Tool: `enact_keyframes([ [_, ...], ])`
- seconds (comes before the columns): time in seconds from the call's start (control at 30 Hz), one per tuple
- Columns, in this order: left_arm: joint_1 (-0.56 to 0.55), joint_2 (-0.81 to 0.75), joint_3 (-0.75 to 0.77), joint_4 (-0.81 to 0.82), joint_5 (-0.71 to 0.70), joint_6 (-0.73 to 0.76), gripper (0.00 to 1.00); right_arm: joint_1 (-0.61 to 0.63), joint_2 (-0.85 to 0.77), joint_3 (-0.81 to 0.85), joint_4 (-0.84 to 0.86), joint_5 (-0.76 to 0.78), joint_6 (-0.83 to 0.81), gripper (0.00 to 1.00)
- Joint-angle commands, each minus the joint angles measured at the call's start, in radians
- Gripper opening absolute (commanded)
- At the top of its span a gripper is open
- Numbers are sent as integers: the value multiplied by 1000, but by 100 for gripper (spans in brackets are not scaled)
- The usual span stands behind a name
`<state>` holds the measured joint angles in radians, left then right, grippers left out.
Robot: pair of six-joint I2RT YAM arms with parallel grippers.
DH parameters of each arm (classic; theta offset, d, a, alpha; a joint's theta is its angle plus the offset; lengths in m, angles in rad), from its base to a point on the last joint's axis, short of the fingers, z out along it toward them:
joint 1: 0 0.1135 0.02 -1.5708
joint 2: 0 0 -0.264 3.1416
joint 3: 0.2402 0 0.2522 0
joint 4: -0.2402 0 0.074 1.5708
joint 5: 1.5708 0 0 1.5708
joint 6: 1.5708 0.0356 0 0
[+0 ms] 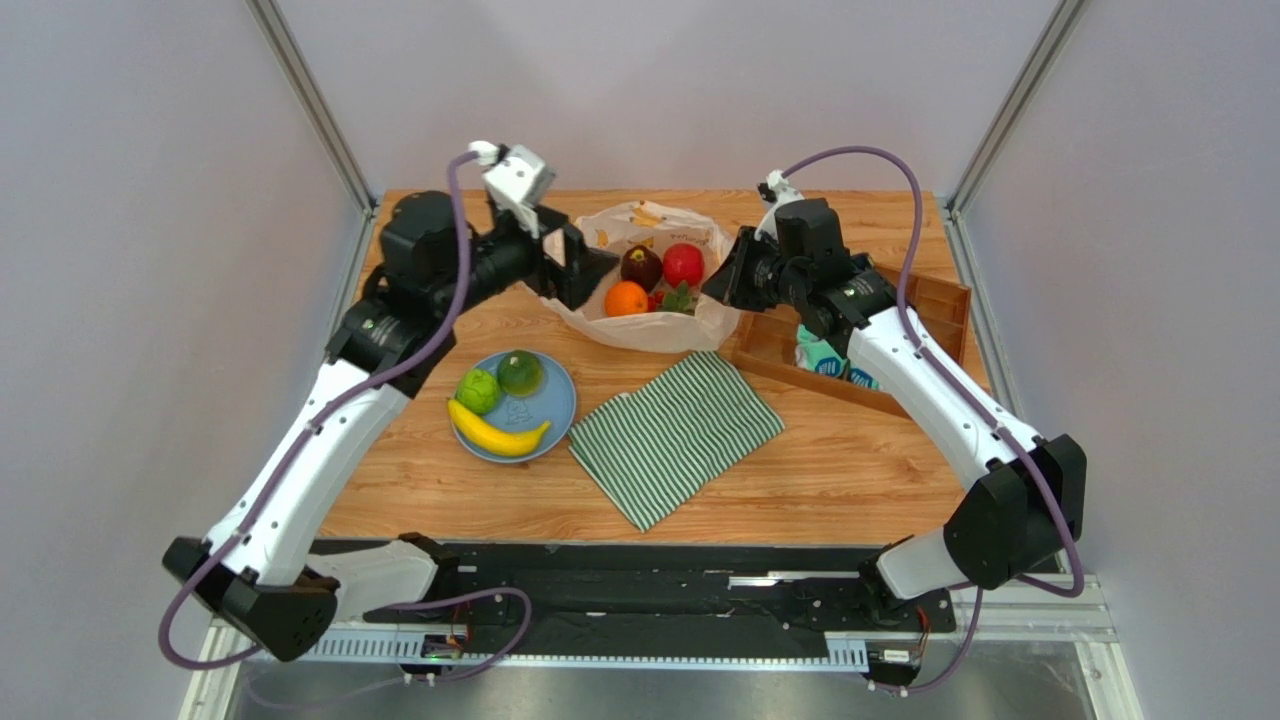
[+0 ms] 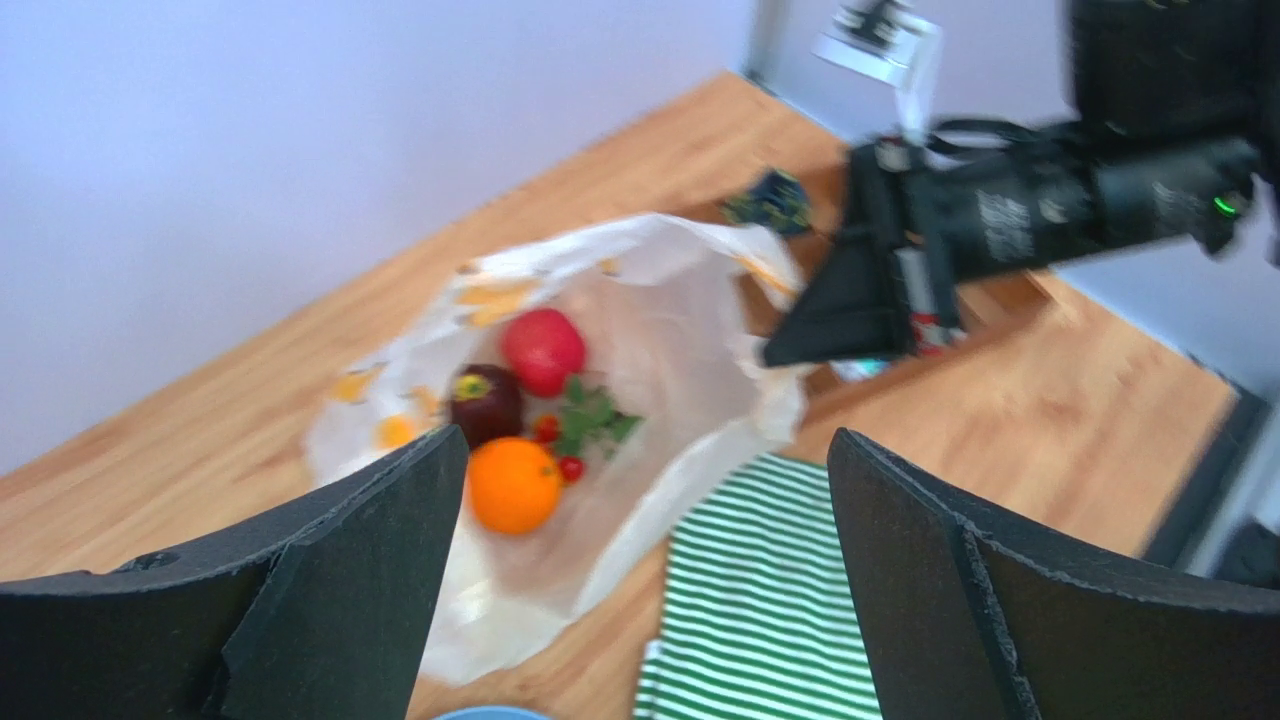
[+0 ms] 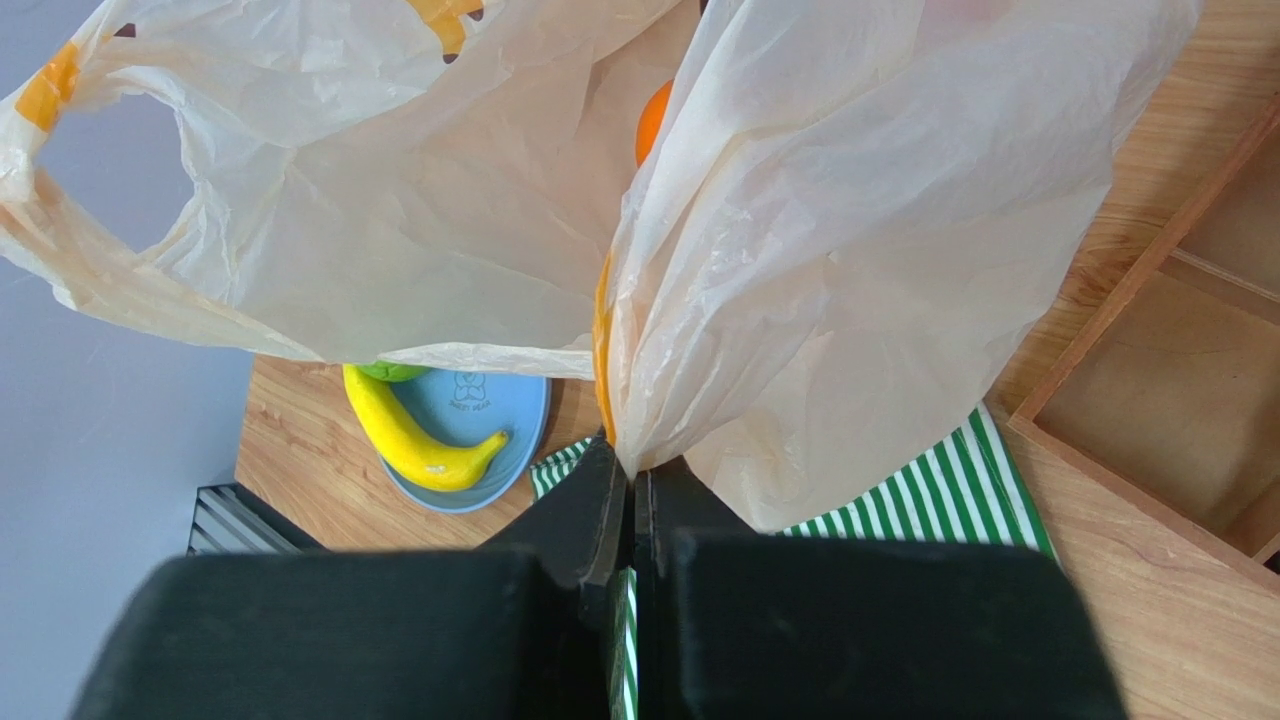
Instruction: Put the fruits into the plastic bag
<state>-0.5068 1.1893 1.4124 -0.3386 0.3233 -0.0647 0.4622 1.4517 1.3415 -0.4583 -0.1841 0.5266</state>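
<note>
The right pincer [image 3: 633, 488] is pressed together on a fold of the bag [image 3: 842, 225]. It pinches the thin plastic at the right edge of the opening and holds that side lifted off the desk [image 1: 436, 480]. From its wrist view the plastic fans upward out of the closed tips, with one handle loop hanging open at the upper left.

The left pincer [image 2: 646, 437] is spread wide. Nothing is between its fingers [image 2: 361, 585] and they touch nothing. It hangs above the left side of the bag, looking down into the mouth.

The bag lies at the far middle of the desk with its mouth open upward. Inside it sit an orange [image 2: 514, 485], a red apple [image 2: 543, 348] and a dark fruit [image 2: 486, 402], all close together. The small red berries [image 2: 571, 435] with their green leaves lie just beside the orange.

Nearer the arms, to the left of the bag, a blue plate [image 1: 564, 405] carries a banana [image 1: 496, 435] and a green apple [image 1: 478, 390]. A green-striped cloth [image 1: 676, 435] lies flat just right of the plate and in front of the bag. A wooden tray [image 1: 939, 308] sits at the right of the desk, with rolled socks [image 1: 819, 357] in it, partly hidden by the right arm.
</note>
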Motion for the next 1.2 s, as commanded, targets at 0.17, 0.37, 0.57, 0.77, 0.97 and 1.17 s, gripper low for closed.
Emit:
enact_keyframes([
  [0.17, 468, -121, -211, -51, -92, -289, 99, 4, -14, 2, 20, 5, -11, 0],
  [0.37, 536, -135, -377, -65, -188, -314, 98, 4, -21, 1, 18, 8, -14, 0],
  [0.57, 524, -97, -434, -51, -222, -259, 93, 3, -27, -7, 18, 6, -13, 0],
  [0.77, 415, -45, -428, -51, -308, -205, 92, 3, -25, -7, 21, 6, -8, 0],
  [0.97, 350, 78, -391, -91, -383, -167, 91, 3, -31, -8, 15, 11, -13, 0],
  [1.17, 310, 170, -360, -97, -385, -153, 91, 6, -31, -10, 14, 11, -16, 0],
])
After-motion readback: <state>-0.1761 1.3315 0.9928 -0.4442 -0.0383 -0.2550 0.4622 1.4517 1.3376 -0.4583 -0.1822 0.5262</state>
